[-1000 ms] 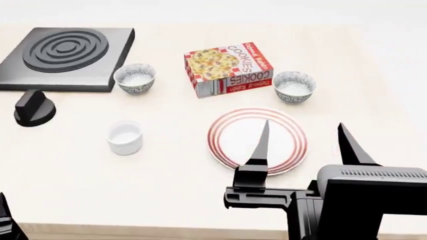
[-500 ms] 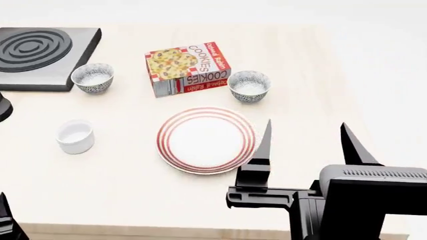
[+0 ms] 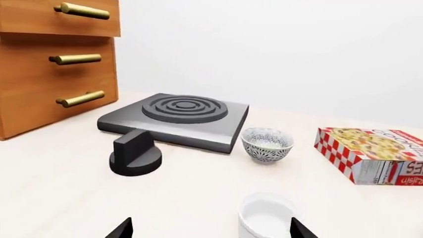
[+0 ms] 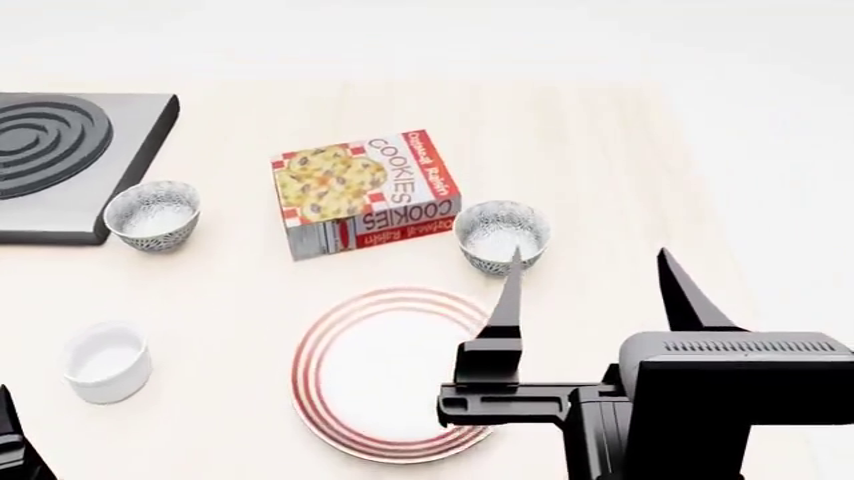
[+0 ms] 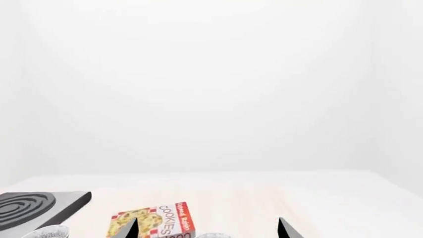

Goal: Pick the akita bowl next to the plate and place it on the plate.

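The akita bowl (image 4: 502,235), speckled grey on white, stands just beyond the plate's far right edge, beside the cookie box. Only its rim (image 5: 213,236) shows in the right wrist view. The plate (image 4: 350,372) is white with red rings and lies bare near the table's front. My right gripper (image 4: 589,254) hangs open above the plate's right side with nothing between its fingers. In the head view one finger overlaps the bowl's near edge. My left gripper (image 3: 210,221) is open low over the table, with the white cup near one fingertip.
A second speckled bowl (image 4: 152,215) sits by the black stove (image 4: 47,150). The cookie box (image 4: 367,192) lies between the two bowls. A plain white cup (image 4: 107,362) stands front left. A black knob (image 3: 135,153) and a wooden drawer cabinet (image 3: 53,59) appear in the left wrist view.
The head view has shifted, so everything on the table has slid left and then down in it. The right gripper now lines up with the akita bowl. Both grippers stay open.
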### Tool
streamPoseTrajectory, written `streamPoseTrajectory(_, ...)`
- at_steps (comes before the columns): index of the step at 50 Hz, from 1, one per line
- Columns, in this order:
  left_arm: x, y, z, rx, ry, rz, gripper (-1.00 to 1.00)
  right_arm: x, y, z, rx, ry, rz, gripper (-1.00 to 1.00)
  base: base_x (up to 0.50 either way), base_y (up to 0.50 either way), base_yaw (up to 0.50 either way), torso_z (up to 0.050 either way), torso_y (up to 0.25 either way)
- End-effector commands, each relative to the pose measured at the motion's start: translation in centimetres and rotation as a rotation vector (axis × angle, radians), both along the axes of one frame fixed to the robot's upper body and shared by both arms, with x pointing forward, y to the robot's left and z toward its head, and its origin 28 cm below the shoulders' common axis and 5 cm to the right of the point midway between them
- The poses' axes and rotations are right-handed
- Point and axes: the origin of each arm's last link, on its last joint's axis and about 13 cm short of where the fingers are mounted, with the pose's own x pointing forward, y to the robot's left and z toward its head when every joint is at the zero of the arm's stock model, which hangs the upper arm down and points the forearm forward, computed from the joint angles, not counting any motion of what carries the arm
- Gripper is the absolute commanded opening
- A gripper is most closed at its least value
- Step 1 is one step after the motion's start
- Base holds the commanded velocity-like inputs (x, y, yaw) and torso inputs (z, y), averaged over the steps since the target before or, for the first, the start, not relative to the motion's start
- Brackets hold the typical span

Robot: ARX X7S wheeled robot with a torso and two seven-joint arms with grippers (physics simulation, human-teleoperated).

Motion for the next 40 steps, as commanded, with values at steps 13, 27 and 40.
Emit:
streamPoseTrajectory(13,-0.07,-0.04,0.16,-0.003,0.005,-0.001,1.00,0.01,0.06,-0.06,0.009,0.015,0.015,1.00,0.50,0.00,0.00,0.000,0.000)
streamPoseTrajectory(27,-0.04,0.02,0.10,-0.008,0.004,-0.003,1.00,0.03,-0.09,-0.10,0.014,0.014,0.010,1.00,0.50,0.00,0.00,0.000,0.001)
streamPoseTrajectory(40,0.04,0.02,0.06,-0.006,0.005,-0.003,1.00,0.11,-0.08,-0.21,0.018,0.023,0.016,1.00,0.50,0.00,0.00,0.000,0.001)
